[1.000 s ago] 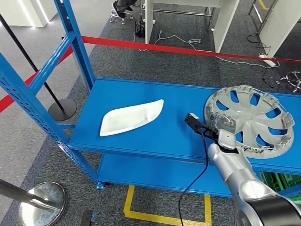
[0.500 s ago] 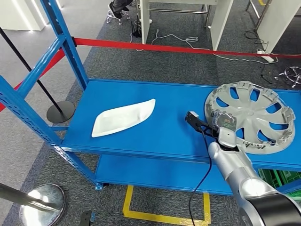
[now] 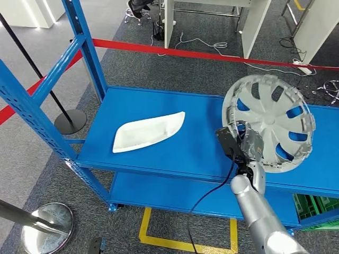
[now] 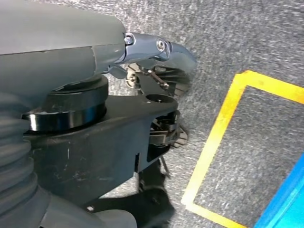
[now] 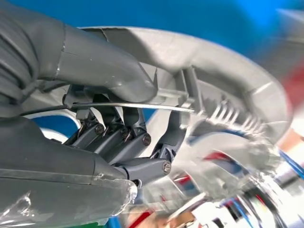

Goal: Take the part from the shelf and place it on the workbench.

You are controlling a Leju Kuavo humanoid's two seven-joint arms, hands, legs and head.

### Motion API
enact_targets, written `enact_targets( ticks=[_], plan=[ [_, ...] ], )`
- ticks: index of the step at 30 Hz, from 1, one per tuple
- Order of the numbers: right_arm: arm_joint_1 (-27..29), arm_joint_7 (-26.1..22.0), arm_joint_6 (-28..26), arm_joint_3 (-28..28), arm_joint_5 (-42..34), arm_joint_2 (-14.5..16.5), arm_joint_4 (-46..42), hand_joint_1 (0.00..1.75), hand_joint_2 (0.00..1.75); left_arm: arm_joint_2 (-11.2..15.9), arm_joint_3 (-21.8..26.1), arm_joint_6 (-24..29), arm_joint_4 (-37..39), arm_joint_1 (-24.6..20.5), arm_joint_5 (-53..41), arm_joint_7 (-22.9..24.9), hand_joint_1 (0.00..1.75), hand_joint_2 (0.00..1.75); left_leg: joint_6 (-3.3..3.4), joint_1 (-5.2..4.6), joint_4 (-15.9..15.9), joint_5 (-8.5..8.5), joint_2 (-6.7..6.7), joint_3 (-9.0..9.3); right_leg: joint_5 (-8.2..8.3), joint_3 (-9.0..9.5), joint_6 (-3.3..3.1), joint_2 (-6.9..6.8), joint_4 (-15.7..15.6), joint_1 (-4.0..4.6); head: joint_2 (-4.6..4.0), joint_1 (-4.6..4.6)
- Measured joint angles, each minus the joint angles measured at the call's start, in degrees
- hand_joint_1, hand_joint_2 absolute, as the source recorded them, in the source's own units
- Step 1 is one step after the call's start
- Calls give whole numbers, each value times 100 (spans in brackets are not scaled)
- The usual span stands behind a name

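One hubcap (image 3: 268,123) is in my right hand (image 3: 251,144), tipped up on edge over the right part of the blue shelf (image 3: 160,100), its far rim lifted clear while the near rim sits at my hand. In the right wrist view my fingers (image 5: 125,137) curl through an opening by the rim and the thumb presses over its edge, so I am grasping the hubcap (image 5: 201,85). A white curved part (image 3: 148,132) lies flat on the shelf, well apart to the left. My left hand (image 4: 157,61) hangs over the carpet by a yellow floor line (image 4: 218,137); I cannot tell how its fingers lie.
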Motion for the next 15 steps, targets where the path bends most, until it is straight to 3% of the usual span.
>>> enact_targets(
  ticks=[2,4,6,7,9,11,12,13,15],
  plan=[
    [381,-410,-141,-6,-581,174,-802,175,175,2,36,24,0,2,0,-44,0,175,-71,-18,-4,-26,1,15,30,188,-62,7,-339,9,0,-18],
    [722,-600,-202,0,-896,305,-1532,175,175,2,72,43,0,2,-1,-73,0,175,-133,-15,-40,-33,-2,24,-1,208,-160,8,-355,25,0,-46],
    [964,-722,-278,7,-1060,381,-2154,175,175,5,86,53,0,3,-9,-92,0,175,-193,-2,59,-144,11,-5,-2,225,-245,-2,-378,19,0,-63],
    [1048,-763,-314,10,-1109,406,-2397,175,175,9,88,56,0,4,-17,-99,0,175,-215,-1,275,-283,21,-98,1,235,-280,-4,-391,10,-1,-77],
    [1193,-812,-360,16,-1174,445,-2774,175,175,14,90,63,0,5,-29,-106,0,175,-230,-4,1002,-621,35,-442,-6,241,-324,-4,-397,14,-2,-98],
    [1318,-826,-363,20,-1198,465,-3014,175,175,16,93,68,0,5,-32,-107,0,175,-227,-9,1513,-744,35,-723,-12,244,-334,3,-396,21,-1,-98],
    [1368,-829,-364,21,-1206,470,-3099,175,175,16,94,69,0,5,-32,-107,0,175,-216,-12,1480,-643,35,-730,-13,248,-335,9,-396,23,-1,-98],
    [1406,-838,-367,23,-1219,475,-3171,175,175,17,94,69,0,4,-33,-107,0,175,-200,-14,1250,-455,36,-636,-13,254,-329,17,-396,23,-1,-98],
    [1465,-905,-404,26,-1263,486,-3305,175,175,16,95,69,0,4,-38,-112,0,175,-158,-21,523,-64,40,-308,-18,258,-292,31,-383,35,-1,-101]
  ],
)
